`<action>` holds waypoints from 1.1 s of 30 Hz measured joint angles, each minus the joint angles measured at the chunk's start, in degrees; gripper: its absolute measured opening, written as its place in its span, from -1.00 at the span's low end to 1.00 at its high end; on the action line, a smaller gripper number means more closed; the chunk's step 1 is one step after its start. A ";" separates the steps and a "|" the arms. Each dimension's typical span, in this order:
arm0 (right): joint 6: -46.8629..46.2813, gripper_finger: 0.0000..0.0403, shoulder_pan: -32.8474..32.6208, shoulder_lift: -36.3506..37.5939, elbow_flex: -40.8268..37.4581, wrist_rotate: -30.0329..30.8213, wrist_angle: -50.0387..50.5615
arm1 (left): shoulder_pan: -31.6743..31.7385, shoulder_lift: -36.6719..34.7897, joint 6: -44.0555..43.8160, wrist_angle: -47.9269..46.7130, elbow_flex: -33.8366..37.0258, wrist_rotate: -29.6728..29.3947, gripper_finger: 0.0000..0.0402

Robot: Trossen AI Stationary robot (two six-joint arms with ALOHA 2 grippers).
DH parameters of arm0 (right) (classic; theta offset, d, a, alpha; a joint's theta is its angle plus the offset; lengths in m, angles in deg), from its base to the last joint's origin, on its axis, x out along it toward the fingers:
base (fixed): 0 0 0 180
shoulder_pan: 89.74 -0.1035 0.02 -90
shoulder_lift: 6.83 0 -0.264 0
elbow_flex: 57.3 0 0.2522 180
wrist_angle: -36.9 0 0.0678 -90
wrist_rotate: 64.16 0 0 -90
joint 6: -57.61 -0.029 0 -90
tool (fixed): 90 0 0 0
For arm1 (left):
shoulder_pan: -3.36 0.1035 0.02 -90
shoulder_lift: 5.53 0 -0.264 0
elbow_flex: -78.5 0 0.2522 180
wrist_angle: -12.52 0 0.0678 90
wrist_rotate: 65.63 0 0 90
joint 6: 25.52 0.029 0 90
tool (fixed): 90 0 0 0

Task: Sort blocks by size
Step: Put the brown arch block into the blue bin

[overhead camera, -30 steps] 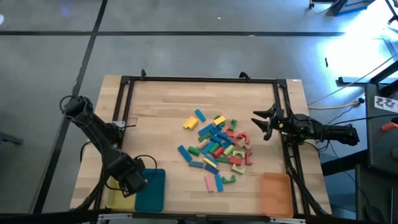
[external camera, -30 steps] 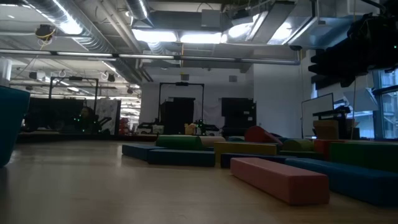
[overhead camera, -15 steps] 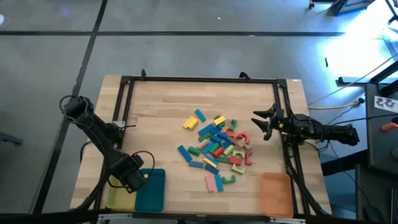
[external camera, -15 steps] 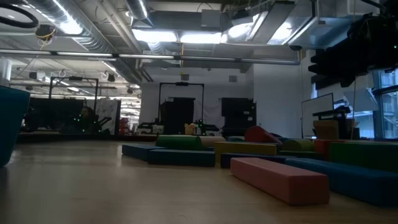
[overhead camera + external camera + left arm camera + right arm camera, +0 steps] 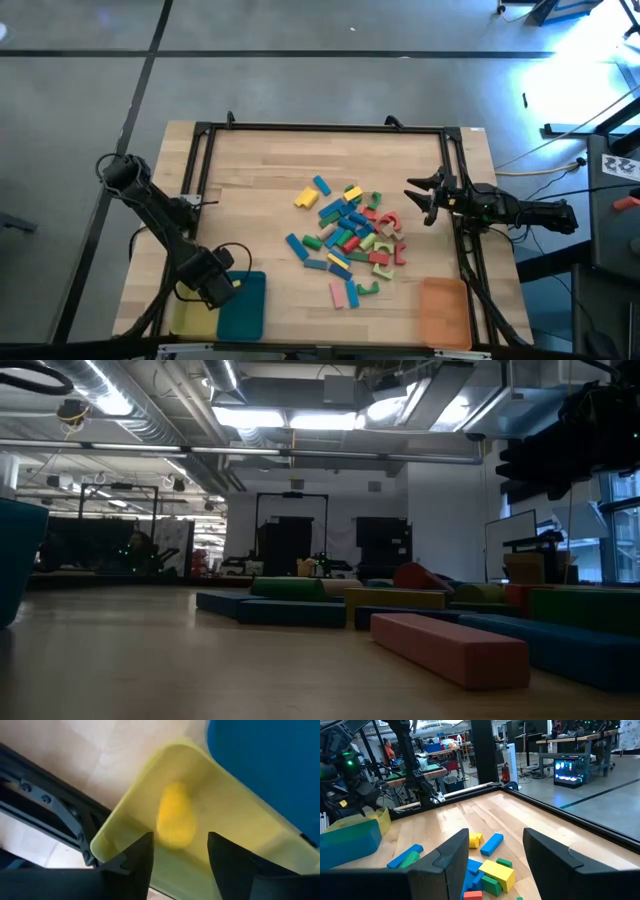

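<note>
Left tool (image 5: 222,290) up over the yellow tray (image 5: 188,320) at the near left corner of the counter (image 5: 260,170), fingers (image 5: 137,860) spread apart and gripping nothing. Small yellow block (image 5: 175,815) right under those fingers, blurry, in or dropping into the yellow tray; hard to say if touching the tray floor yet. Teal tray (image 5: 243,308) just beside the yellow one, on the side toward the middle of the counter.

Right tool (image 5: 425,199) near the right edge of the counter, fingers (image 5: 447,857) also spread wide and empty, pointing across at the pile.

Pile of blocks (image 5: 348,240) in the middle of the counter, a bit toward the right edge: blue, green, red, yellow and pink bits all mixed, lying every which way, so no single long direction to line up with. Orange tray (image 5: 443,310) at the near right corner.

Main thing for the next pick: pile well apart from the left tool, off toward the middle and the right edge. Much nearer to the right tool, with the closest red and green bits just beside it. Probably a shorter reach for the right arm; a long swing across the counter for the left one.
</note>
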 joint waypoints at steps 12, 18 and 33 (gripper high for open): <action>0.00 -0.06 -0.01 -0.02 0.00 -0.02 -0.02 | 2.47 -0.42 9.13 -0.17 0.00 9.11 -0.10; 0.00 -0.06 0.00 -0.01 0.00 -0.02 -0.02 | 6.33 -0.53 9.56 -0.18 -0.06 9.66 -0.11; 0.00 -0.06 -0.01 0.00 0.00 0.00 -0.02 | 17.23 -0.82 22.93 3.91 -9.90 7.77 -0.11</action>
